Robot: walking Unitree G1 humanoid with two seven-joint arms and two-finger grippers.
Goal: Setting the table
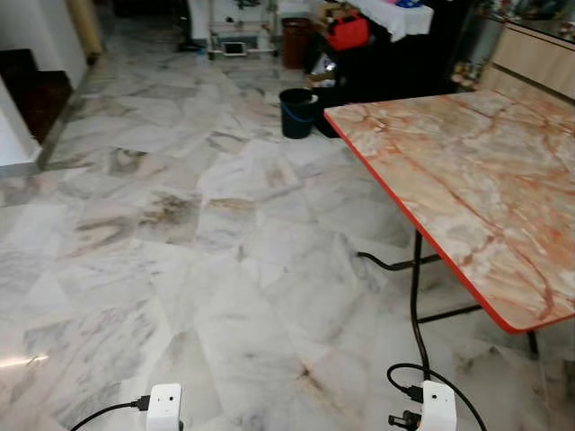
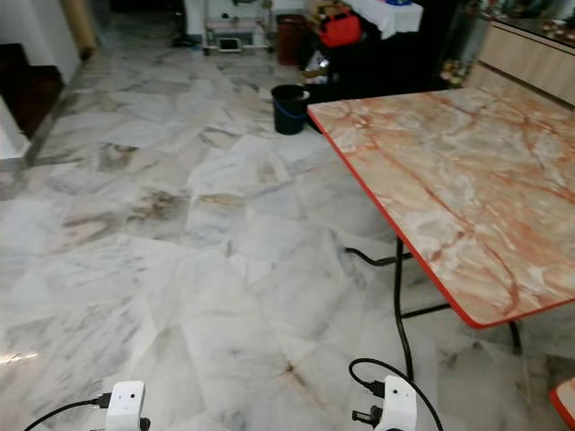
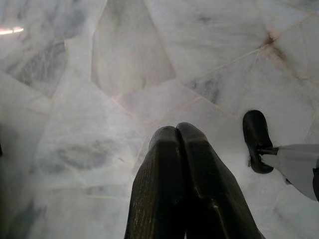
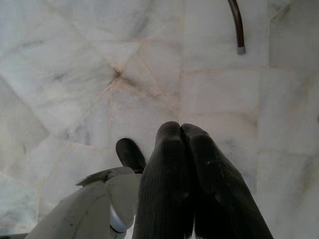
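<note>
A folding table point(image 1: 467, 171) with a pink marble-pattern top and red edge stands to my right on thin black legs point(image 1: 415, 287); its top is bare. Both arms hang low, their white wrist units at the bottom of the eye views point(image 1: 164, 407) point(image 1: 437, 404). My left gripper point(image 3: 178, 130) is shut, fingers pressed together, pointing down at the marble floor. My right gripper point(image 4: 180, 127) is likewise shut with nothing held, above the floor near a table foot point(image 4: 238, 30).
White marble floor point(image 1: 198, 233) stretches ahead and to the left. A dark bucket point(image 1: 297, 112) stands past the table's far corner. A black cabinet with a red bag point(image 1: 347, 31) is behind it. A wooden sideboard point(image 1: 535, 58) lines the right wall. A dark step point(image 1: 36, 94) sits at the far left.
</note>
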